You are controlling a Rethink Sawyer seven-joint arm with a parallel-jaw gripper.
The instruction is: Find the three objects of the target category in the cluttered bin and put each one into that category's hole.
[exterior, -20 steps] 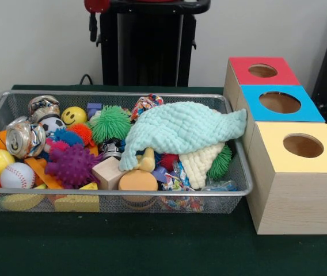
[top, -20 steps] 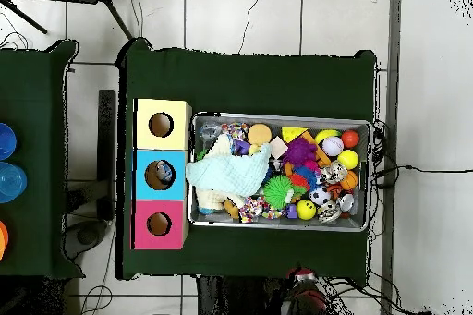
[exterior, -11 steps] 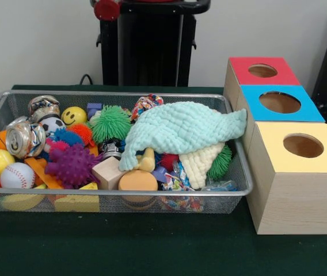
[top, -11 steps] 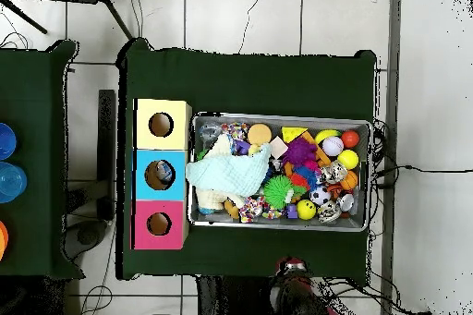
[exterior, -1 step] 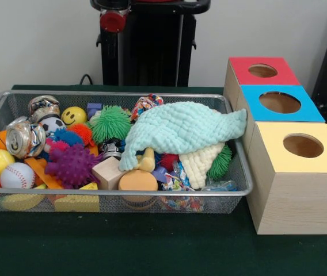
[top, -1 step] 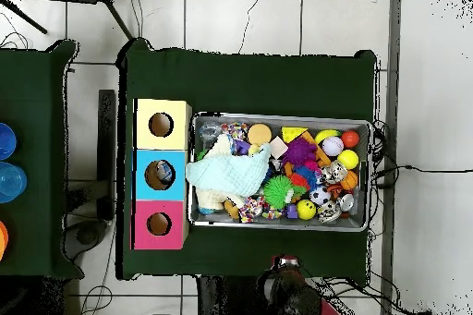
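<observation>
Reading from the left of the bin, you meet the crushed can: light, stiff and slippery, so close across its middle. The purple spiky ball is probably soft and squeezes easily. The mint cloth is limp and hides things under it; pinch a fold. The boxes with holes stand just right. On the arm above, you cannot tell if the gripper is open or closed.

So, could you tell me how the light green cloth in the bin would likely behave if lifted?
The cloth looks floppy: it drapes over the toys and the bin rim. It would probably sag and may drag small toys along.
</observation>
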